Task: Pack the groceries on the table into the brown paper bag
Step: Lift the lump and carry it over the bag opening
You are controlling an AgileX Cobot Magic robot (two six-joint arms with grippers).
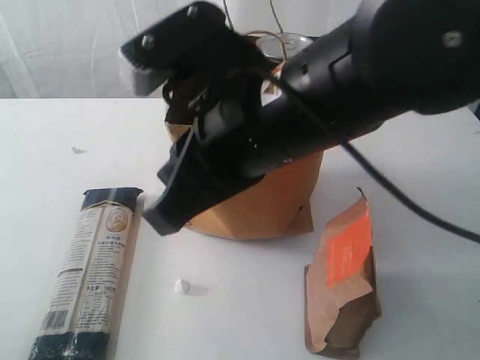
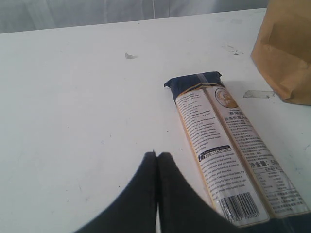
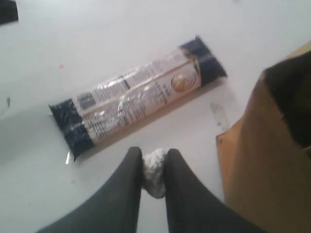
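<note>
State, left gripper (image 2: 156, 154): the fingers are pressed together with nothing between them, and the tool is held low over the table (image 2: 73, 107).
State, right gripper (image 3: 154, 153): the fingers are set narrowly apart. A small white lump (image 3: 155, 178) is seen in the gap. In the exterior view it lies on the table beneath the tool, so it is judged not to be clamped.
Risk, closed fingers: the pasta packet (image 2: 228, 145) cannot be admitted by the left gripper as it stands. If the tool were lowered in this state, the packet would be pushed rather than gripped.
Risk, long load: if the packet is gripped near one end, it is likely to droop and catch the rim of the brown paper bag (image 2: 286, 53), and the bag may be tipped.
Risk, blocked mouth: the bag opening is largely covered by the right arm (image 1: 360, 67) in the exterior view, so a load brought in from the other side could strike it.
Position, pasta packet: it lies flat just beside the left gripper's tips, on the bag's side, with its length running ahead of the tool. From the right gripper it is beyond and below the tips, apart from them.
Position, brown paper bag: it stands upright close beside the right gripper. The silver rim of something inside shows above its mouth.
Position, brown pouch (image 1: 343, 285): it lies flat past the bag, well apart from both tools.
</note>
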